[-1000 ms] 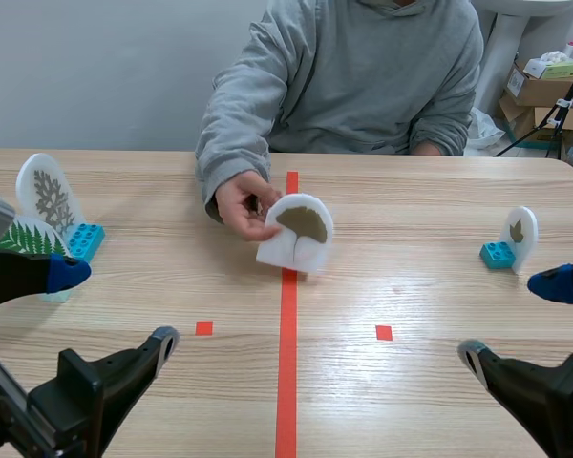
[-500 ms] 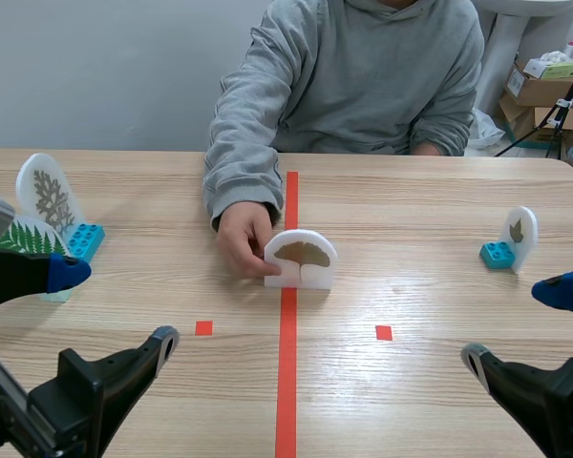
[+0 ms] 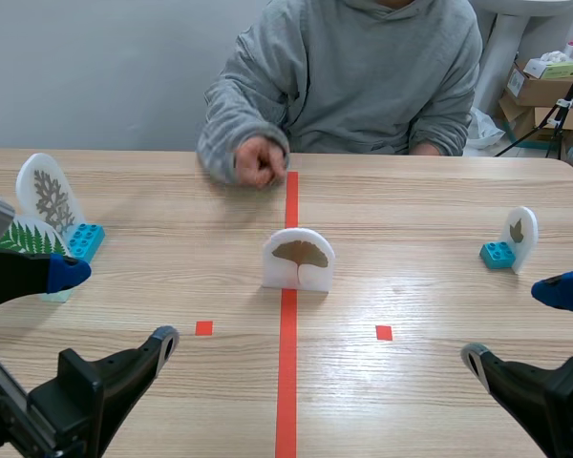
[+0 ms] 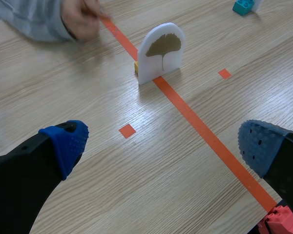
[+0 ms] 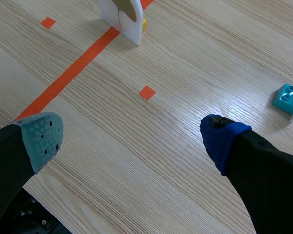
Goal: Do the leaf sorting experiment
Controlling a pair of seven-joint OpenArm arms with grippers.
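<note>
A white arched card with a brown ginkgo leaf (image 3: 298,260) stands upright on the red tape line at the table's middle, on a small yellow brick (image 4: 136,67). In the left wrist view the ginkgo card (image 4: 161,51) is well ahead of my left gripper (image 4: 163,146), which is open and holds nothing. My right gripper (image 5: 131,139) is also open, and the card's edge (image 5: 122,17) shows ahead of it, off to one side. In the scene view the left gripper (image 3: 115,305) and right gripper (image 3: 514,321) sit low near the front edge.
A person sits across the table, their fist (image 3: 258,160) drawn back near the far edge. At the left stand a grey-leaf card (image 3: 50,196), a green-leaf card (image 3: 29,239) and a blue brick (image 3: 84,239). At the right, a small leaf card (image 3: 521,234) stands by a teal brick (image 3: 498,254).
The person set the ginkgo card upright on the tape line, let go and pulled the hand back toward the far edge. Both grippers have stayed almost still.
</note>
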